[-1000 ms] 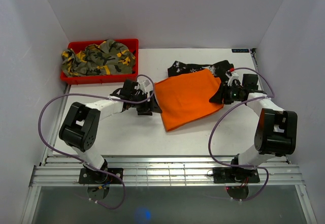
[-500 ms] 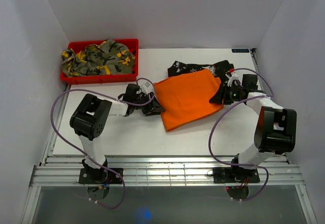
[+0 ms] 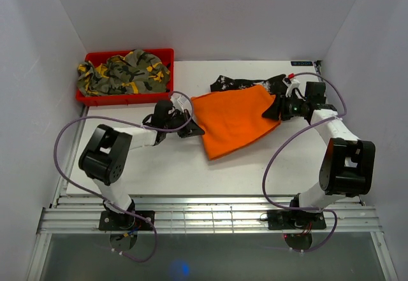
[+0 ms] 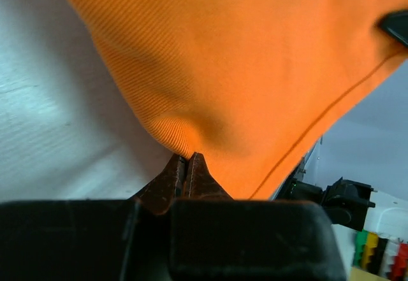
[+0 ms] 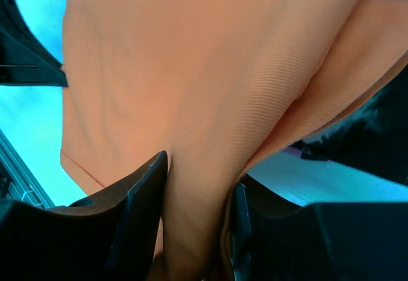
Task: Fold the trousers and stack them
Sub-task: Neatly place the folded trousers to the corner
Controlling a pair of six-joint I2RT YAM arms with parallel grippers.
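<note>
The orange trousers [image 3: 233,122] lie folded in the middle of the table, stretched between both grippers. My left gripper [image 3: 193,128] is at their left edge. In the left wrist view its jaws are shut [image 4: 188,158], with a small bulge of the orange trousers [image 4: 255,71] pinched at the tips. My right gripper [image 3: 275,111] holds the right corner. In the right wrist view a thick fold of the trousers [image 5: 191,71] fills the gap between its fingers [image 5: 197,185].
A black white-speckled garment [image 3: 239,82] lies behind the trousers, partly under them. A red bin [image 3: 86,96] at the back left holds a camouflage garment [image 3: 124,72]. White walls stand close on both sides.
My left gripper has shut on the left edge of the trousers. The right arm has pulled its corner toward the back, and the cloth has shifted that way.
</note>
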